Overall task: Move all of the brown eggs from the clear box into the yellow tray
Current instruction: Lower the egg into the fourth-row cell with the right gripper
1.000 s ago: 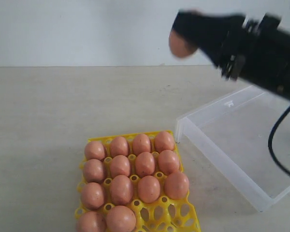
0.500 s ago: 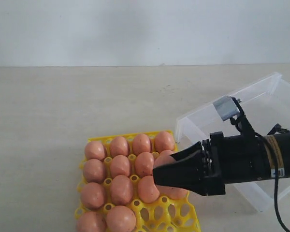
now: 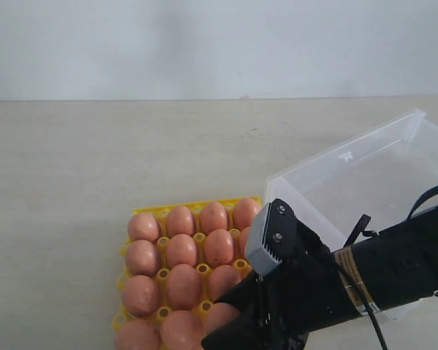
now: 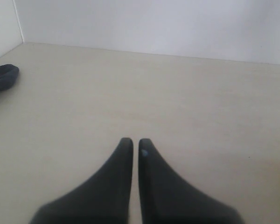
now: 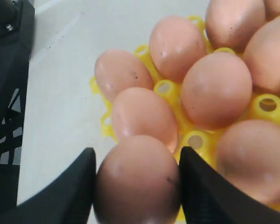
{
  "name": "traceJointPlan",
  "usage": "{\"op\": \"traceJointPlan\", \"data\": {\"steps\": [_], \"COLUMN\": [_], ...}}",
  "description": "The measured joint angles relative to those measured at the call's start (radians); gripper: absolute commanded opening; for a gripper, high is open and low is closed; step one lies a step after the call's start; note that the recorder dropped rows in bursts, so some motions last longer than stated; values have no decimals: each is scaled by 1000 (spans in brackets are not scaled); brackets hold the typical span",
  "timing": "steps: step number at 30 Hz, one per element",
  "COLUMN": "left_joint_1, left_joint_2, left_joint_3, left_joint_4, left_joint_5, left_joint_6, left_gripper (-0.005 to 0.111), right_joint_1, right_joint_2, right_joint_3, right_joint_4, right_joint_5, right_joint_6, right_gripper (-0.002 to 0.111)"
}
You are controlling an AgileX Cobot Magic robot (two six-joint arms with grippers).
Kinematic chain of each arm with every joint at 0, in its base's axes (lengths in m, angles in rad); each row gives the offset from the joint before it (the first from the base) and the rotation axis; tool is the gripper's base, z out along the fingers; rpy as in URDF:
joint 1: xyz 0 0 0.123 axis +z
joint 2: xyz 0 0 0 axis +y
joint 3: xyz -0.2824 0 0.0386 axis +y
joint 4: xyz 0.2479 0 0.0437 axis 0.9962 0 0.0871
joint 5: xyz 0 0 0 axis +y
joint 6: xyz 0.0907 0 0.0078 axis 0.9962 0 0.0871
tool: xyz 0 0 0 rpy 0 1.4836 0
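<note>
**A:** Right side, what have we got?

**B:** Right fingers (image 5: 72, 189) clamped on one brown egg, call it the held egg (image 5: 137, 184). One black finger on each side of the shell. Wrist view shows it clearly.

**A:** Where is that in the exterior view?

**B:** Bottom centre of frame. Arm comes in from the lower right and crosses in front of the clear box (image 3: 328, 164). Its tip is over the lower right part of the yellow tray (image 3: 204, 207). Held egg shows just above the fingertip, next to the bottom-row eggs. Can't tell whether it touches a socket or sits just above one.

**A:** Tray contents?

**B:** The other brown eggs (image 3: 181, 250) stand upright in the sockets, packed side by side in rows, from left-centre of frame down to the bottom edge. Arm hides the lower part of the tray's right column, so no full count.

**A:** Box?

**B:** Right of frame, on the surface (image 3: 87, 160). Its near corner is just beside the tray's upper right corner. Can't tell if they touch.

**A:** Left side?

**B:** Left fingers (image 4: 123, 154) together, only a thin slit between them, gripping nothing. They're over the surface. A dark object (image 4: 2, 77) lies well apart from them, can't identify it.
</note>
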Motion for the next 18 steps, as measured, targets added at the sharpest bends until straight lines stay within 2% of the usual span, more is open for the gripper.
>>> {"op": "traceJointPlan", "data": {"steps": [9,18], "left_joint_1": [0,0], "left_joint_2": [0,0], "left_joint_3": [0,0], "left_joint_4": [0,0], "left_joint_5": [0,0], "left_joint_6": [0,0], "left_gripper": [4,4], "right_joint_1": [2,2], "right_joint_2": [0,0], "right_joint_3": [0,0], "right_joint_4": [121,134], "right_joint_5": [3,3], "right_joint_6": [-85,-108], "right_gripper": [0,0]}}
